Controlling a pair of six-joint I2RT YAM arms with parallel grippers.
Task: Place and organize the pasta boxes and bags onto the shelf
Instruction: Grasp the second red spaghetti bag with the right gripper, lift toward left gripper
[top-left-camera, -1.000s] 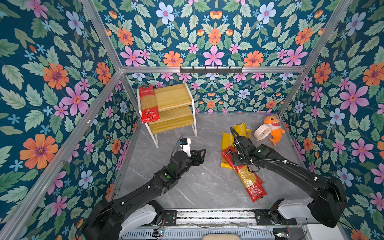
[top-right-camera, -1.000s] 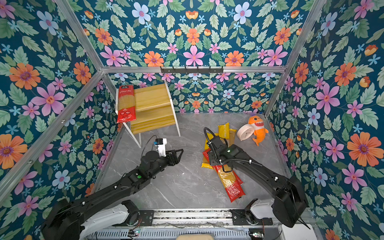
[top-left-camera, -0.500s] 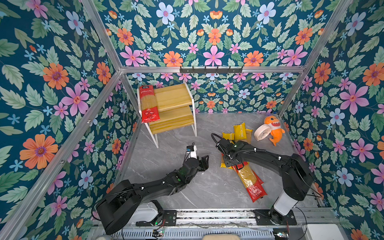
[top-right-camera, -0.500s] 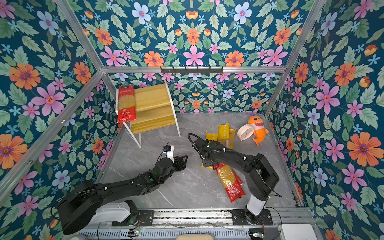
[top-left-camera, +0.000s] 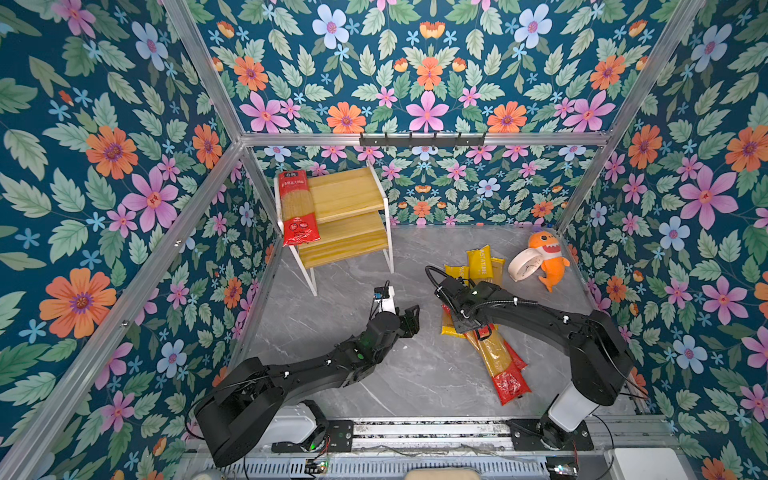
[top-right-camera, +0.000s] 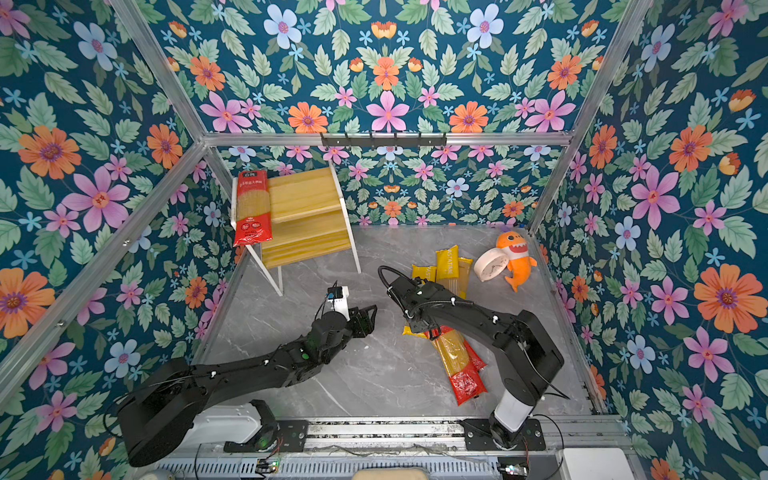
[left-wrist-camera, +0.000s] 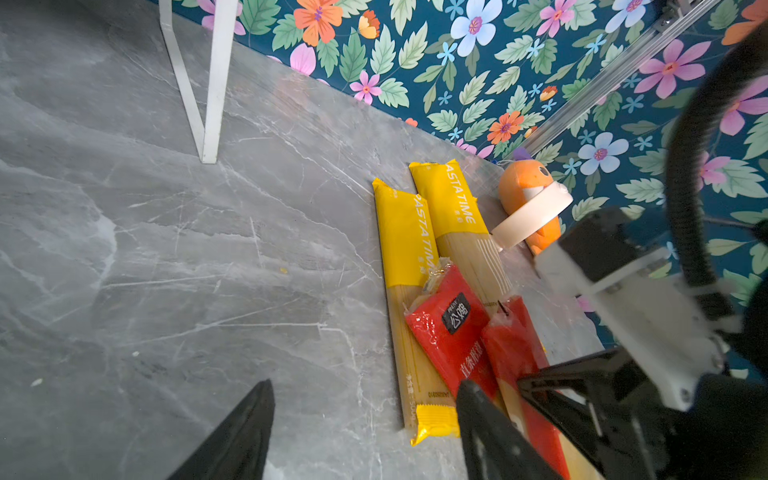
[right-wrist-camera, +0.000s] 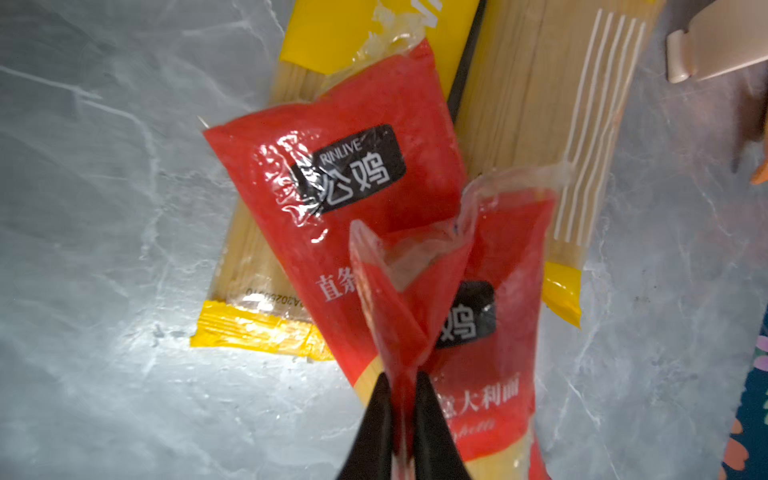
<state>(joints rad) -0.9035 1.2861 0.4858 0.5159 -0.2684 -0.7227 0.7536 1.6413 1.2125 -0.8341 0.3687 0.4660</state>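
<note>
Right tool (right-wrist-camera: 401, 376) closed, pinching red pack (right-wrist-camera: 511, 232)

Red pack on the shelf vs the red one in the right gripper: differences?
Place: the shelf pack lies along the left edge of the shelf; the pile pack lies on yellow packs on the table.
Grip: the shelf pack is free; the pile pack's end flap is pinched in the shut right gripper.
Line: the shelf pack runs front to back; the pile pack lies diagonal.
Shared: red wrap, clear middle window, white Chinese text.
</note>
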